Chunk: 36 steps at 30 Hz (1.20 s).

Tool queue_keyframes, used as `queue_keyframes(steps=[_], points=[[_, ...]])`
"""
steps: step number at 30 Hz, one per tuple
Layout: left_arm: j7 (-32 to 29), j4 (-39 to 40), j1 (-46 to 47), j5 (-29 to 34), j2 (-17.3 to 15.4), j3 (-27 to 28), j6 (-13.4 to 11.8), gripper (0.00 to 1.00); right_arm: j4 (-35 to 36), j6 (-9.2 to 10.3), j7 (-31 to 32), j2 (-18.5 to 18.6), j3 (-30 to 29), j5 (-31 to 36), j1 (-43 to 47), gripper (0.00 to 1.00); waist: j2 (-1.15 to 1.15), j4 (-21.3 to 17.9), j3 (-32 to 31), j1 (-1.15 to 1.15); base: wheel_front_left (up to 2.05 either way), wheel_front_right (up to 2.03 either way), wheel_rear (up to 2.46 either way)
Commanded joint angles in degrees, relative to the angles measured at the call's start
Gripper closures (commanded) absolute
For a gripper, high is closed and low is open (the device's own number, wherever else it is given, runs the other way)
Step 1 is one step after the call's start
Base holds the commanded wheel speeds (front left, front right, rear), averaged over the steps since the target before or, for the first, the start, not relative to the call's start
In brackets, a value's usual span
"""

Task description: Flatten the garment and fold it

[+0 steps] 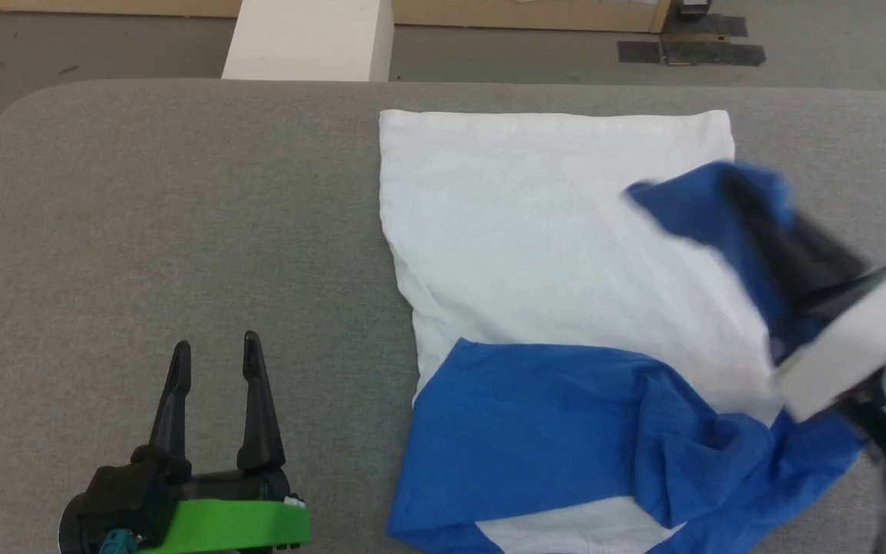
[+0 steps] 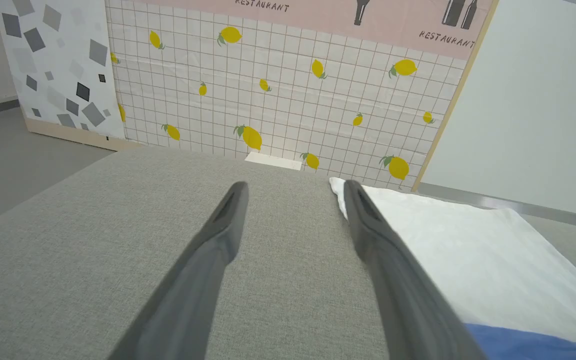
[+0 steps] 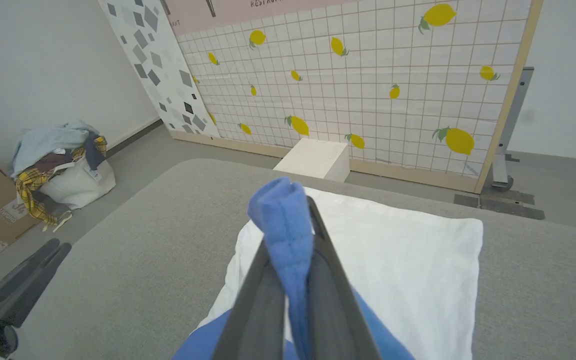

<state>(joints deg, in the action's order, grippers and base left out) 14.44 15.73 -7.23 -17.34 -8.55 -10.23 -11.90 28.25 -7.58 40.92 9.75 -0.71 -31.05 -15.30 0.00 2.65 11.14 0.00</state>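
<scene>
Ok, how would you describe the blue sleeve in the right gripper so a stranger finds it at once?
On the grey table lies the garment, white with blue parts. At its right side the right gripper is shut on a bunched blue sleeve, raised above the white cloth. The other blue cloth lies near the robot; only this piece is lifted and pinched.

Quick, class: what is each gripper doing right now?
Left gripper: open, holding nothing.
Right gripper: shut on a blue part of the garment.

Left gripper (image 1: 217,343) low, fingers spread wide — right gripper (image 3: 290,215) raised (fingers together), clamped on garment (image 1: 535,231).
</scene>
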Motion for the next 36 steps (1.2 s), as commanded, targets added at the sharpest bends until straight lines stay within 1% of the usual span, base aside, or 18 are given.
queue_keyframes(steps=[1,2,4,6,9,12,20,21,22,23,24,27,30,32,36], points=[[0.15,-0.1,0.44,-0.75,0.34,-0.11,0.12,0.0,-0.43,0.09,-0.01,-0.55,2.14,0.59,0.88,1.0,0.0,0.99,0.62,0.0,0.0,0.0,0.0],[0.22,-0.4,0.82,-0.95,0.49,-0.19,0.38,0.0,-2.84,0.09,-1.04,-1.34,7.57,1.37,1.7,1.0,0.0,2.16,1.17,0.0,0.0,0.0,0.0],[0.26,-0.66,1.1,-1.09,0.59,-0.26,0.58,0.0,-5.22,0.09,-2.31,-1.8,10.4,1.94,2.27,1.0,0.0,3.02,1.48,0.0,0.0,0.0,0.0],[0.29,-1.0,1.44,-1.2,0.67,-0.46,0.88,0.0,-7.78,0.09,-3.99,-1.27,13.33,3.23,2.51,1.0,0.0,4.04,1.73,0.0,0.0,0.0,0.0],[0.33,-1.52,1.85,-1.4,0.8,-0.68,1.27,0.0,-12.42,0.09,-6.61,-1.2,16.66,4.53,2.93,1.0,0.0,5.53,1.94,0.0,0.0,0.0,0.0],[0.37,-2.08,2.14,-1.61,0.85,-0.83,1.69,0.0,-18.02,0.09,-9.98,-1.99,19.93,6.17,2.73,1.0,0.0,7.01,2.04,0.0,0.0,0.0,0.0],[0.43,-3.93,2.75,-1.92,1.24,-1.76,2.6,0.0,-35.69,0.09,-19.05,-5.5,25.96,11.21,-0.02,1.0,0.0,9.78,1.04,0.0,0.0,0.0,0.0],[0.44,-4.13,2.73,-1.94,1.28,-1.86,2.64,0.0,-37.93,0.09,-19.75,-5.85,26.4,11.67,-0.44,0.93,0.0,9.95,0.8,0.0,0.0,0.0,0.0],[0.44,-4.3,2.71,-1.95,1.3,-1.96,2.68,0.0,-39.54,0.09,-20.21,-6.06,26.83,12.01,-0.8,0.76,0.0,10.09,0.56,0.0,0.0,0.0,0.0],[0.44,-4.49,2.66,-1.96,1.3,-2.08,2.72,0.0,-41.24,0.09,-20.8,-6.27,27.21,12.17,-1.19,0.16,0.0,10.2,0.28,0.0,0.0,0.0,0.0],[0.44,-4.62,2.6,-1.97,1.29,-2.16,2.74,0.0,-42.37,0.09,-21.26,-6.41,27.43,12.14,-1.48,0.0,0.0,10.23,0.05,0.0,0.0,0.0,0.0],[0.45,-4.81,2.21,-2.06,1.11,-2.18,2.74,0.0,-44.76,0.09,-22.03,-6.68,28.01,11.39,-2.76,0.0,0.0,9.8,-0.71,0.0,0.0,0.0,0.0],[0.4,-4.59,1.98,-2.1,0.85,-2.12,2.68,0.0,-44.36,0.09,-22.04,-6.76,27.5,10.01,-4.18,0.0,0.0,8.74,-0.93,0.0,0.0,0.0,0.0],[0.35,-4.32,1.92,-2.07,0.71,-2.04,2.55,0.0,-42.86,0.09,-21.93,-6.77,26.03,8.99,-5.06,0.0,0.0,7.8,-0.92,0.0,0.0,0.0,0.0],[0.28,-3.56,2.03,-2.01,0.51,-1.89,2.28,0.0,-37.22,0.09,-21.81,-5.34,19.39,7.6,-5.64,0.0,0.0,5.64,-0.55,0.0,0.0,0.0,0.0]])
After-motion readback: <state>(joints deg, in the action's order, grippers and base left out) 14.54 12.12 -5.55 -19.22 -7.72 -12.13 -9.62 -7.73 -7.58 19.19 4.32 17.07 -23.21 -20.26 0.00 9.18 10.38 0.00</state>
